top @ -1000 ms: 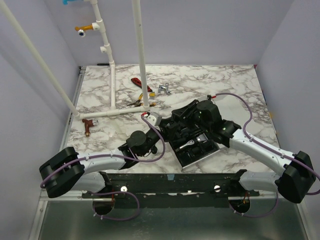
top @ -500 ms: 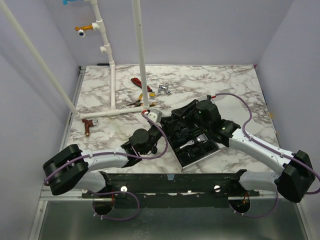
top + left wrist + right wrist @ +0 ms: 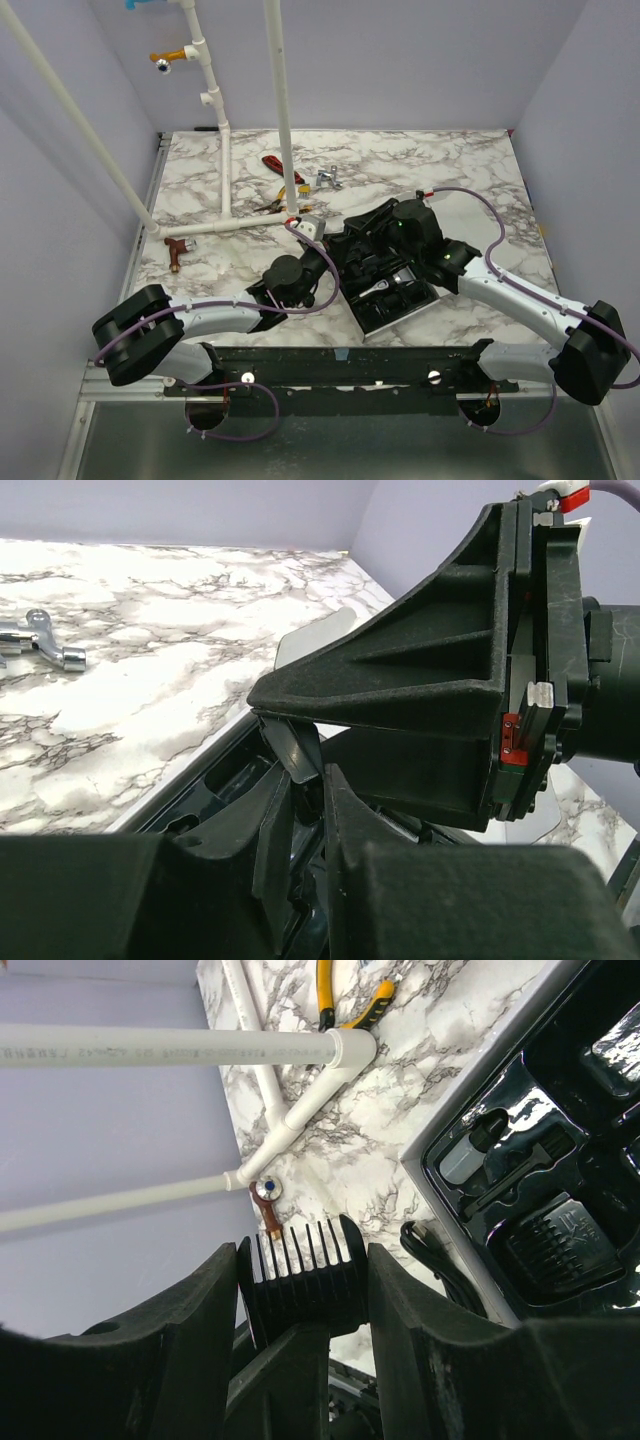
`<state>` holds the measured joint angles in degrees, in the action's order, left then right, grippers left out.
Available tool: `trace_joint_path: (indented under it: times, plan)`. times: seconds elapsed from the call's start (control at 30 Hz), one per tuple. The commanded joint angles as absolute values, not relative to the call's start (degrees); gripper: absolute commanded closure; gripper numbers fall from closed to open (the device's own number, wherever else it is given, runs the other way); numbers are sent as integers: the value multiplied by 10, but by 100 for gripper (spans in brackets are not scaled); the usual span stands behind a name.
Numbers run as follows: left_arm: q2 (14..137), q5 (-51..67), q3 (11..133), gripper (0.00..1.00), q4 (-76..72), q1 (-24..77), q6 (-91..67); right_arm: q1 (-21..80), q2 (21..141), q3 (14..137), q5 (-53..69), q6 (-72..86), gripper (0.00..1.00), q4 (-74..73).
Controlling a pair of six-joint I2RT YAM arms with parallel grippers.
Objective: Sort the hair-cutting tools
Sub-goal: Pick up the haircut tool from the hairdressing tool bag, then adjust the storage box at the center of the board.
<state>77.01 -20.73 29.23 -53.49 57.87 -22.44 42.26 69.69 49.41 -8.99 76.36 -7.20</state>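
Observation:
A black comb-toothed clipper guard (image 3: 305,1290) is held between the fingers of my right gripper (image 3: 302,1255), above the left edge of the black case tray (image 3: 372,322). From the left, my left gripper (image 3: 327,252) has come to the same guard. In the left wrist view its fingers (image 3: 272,820) stand close together, with a thin edge of the guard (image 3: 292,748) in the narrow gap at their tips. The tray (image 3: 470,1110) holds more black pieces: a second guard (image 3: 555,1240), a small brush (image 3: 520,1165) and a silver-ended clipper (image 3: 385,287).
A white pipe frame (image 3: 226,180) stands at the back left, with red- and yellow-handled tools (image 3: 277,170) and a silver metal part (image 3: 328,180) behind it. A reddish-brown piece (image 3: 177,250) lies at the left. A black cable (image 3: 440,1270) is coiled beside the tray.
My left arm has moved slightly at the tray's left edge, beside the right gripper, and its jaws have narrowed. The right arm has kept still with the guard.

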Motion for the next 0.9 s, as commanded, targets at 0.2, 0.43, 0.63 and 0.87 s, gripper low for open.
trace_joint_path:
  times: [0.2,0.43,0.63,0.87]
  plan:
    - [717,-221,267,100,-552,581,-215,424,661,510,-91,690,47,-119]
    - [631,-214,226,100,-512,556,-243,415,585,509,-157,621,34,-202]
    - [543,-135,173,100,-486,502,-308,415,503,470,-199,563,34,-296]
    - [469,-44,148,100,-460,462,-363,415,422,406,-183,615,32,-412]
